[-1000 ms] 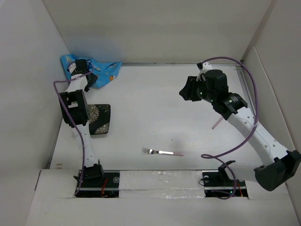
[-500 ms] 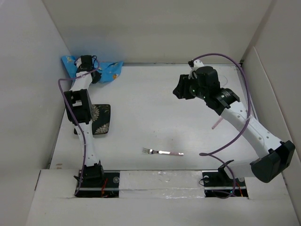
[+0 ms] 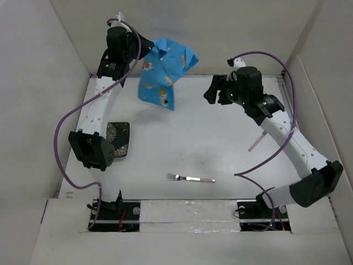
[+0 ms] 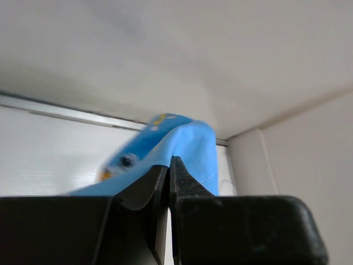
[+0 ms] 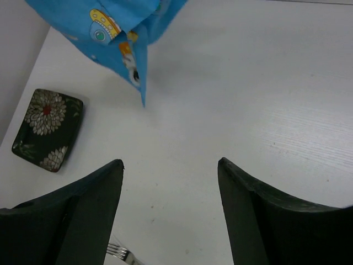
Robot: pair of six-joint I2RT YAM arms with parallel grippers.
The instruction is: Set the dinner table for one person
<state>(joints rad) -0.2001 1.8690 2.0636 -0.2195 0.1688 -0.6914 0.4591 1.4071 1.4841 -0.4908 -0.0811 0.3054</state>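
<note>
At upper left, the blue cartoon-print cloth is pinched in the clamped left gripper and hung above the white dinner table. At upper right, the right gripper is spread wide, nothing grasped.

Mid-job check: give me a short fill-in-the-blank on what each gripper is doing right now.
The left gripper is shut on the ___ cloth mat, which hangs above the table.
The right gripper is ___ and holds nothing.
The fork lies with its tines toward the ___ arm's side.
Missing: blue; open; left.
</note>
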